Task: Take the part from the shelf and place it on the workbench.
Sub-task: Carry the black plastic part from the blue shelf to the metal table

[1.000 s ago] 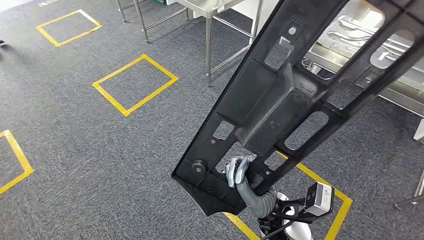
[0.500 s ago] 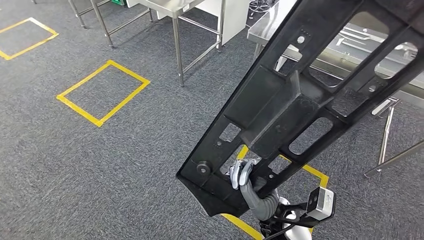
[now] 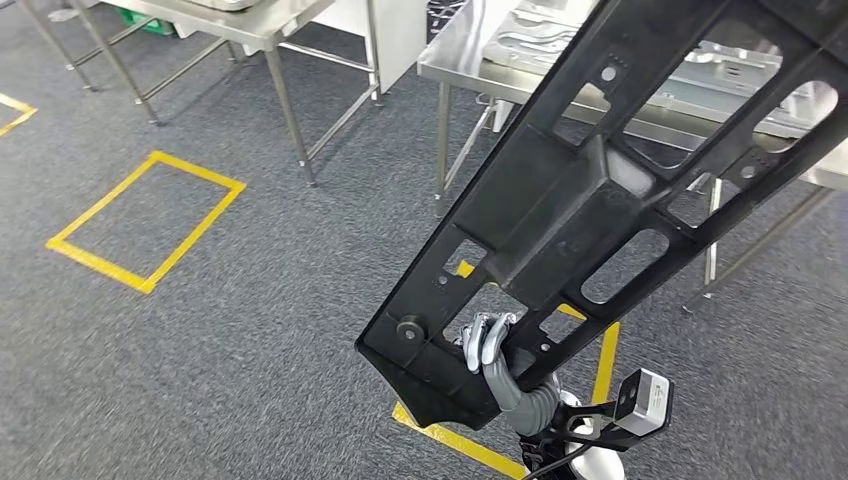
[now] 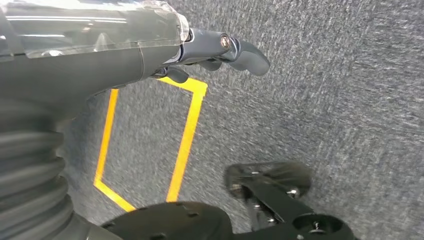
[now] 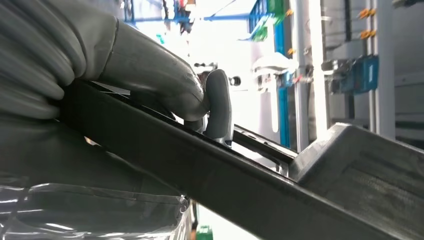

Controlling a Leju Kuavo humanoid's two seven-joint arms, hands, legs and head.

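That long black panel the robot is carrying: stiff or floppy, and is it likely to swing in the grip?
Probably stiff: the black panel runs straight across the head view with no visible sag, and it has raised ribs and cut-outs. It may swing or twist, since the right hand grips it near one end, leaving most of its length unsupported. It looks like moulded plastic, so likely light for its size.

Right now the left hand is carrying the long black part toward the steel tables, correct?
Not quite: the right hand grips the black part, as the head view shows. The left hand hangs over the carpet, holding nothing. The steel tables are ahead.
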